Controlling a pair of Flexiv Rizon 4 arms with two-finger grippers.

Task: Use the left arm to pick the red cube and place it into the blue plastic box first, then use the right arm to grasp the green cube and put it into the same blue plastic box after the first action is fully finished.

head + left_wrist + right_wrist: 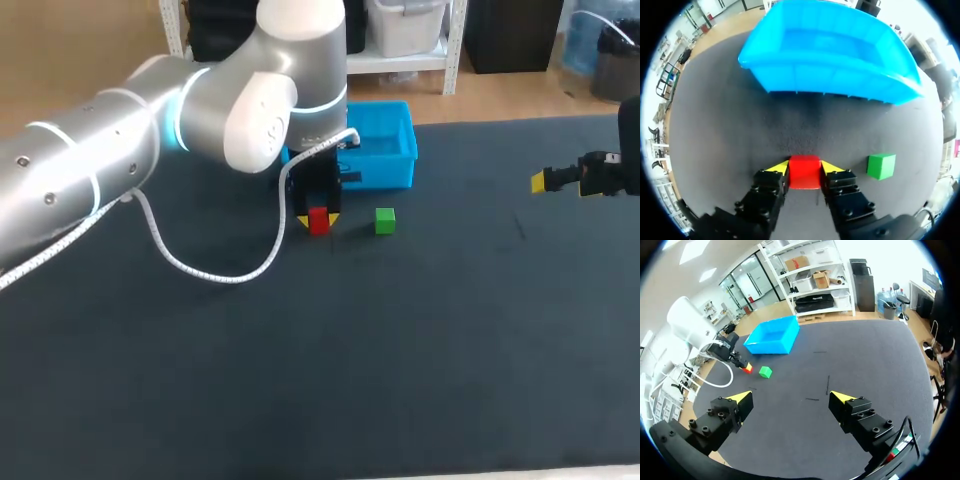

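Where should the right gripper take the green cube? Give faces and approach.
Probably by two opposite side faces, from straight above: the green cube sits flat on the table, apart from the red cube, so the open right gripper can straddle it.

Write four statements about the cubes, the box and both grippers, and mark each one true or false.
1. The red cube sits between the left gripper's fingers, with both touching it. True.
2. The green cube lies inside the blue plastic box. False: it rests on the table, outside the box and beside the red cube.
3. The right gripper holds the green cube. False: it is open and empty, well away from both cubes.
4. No cube shows inside the blue plastic box. True.
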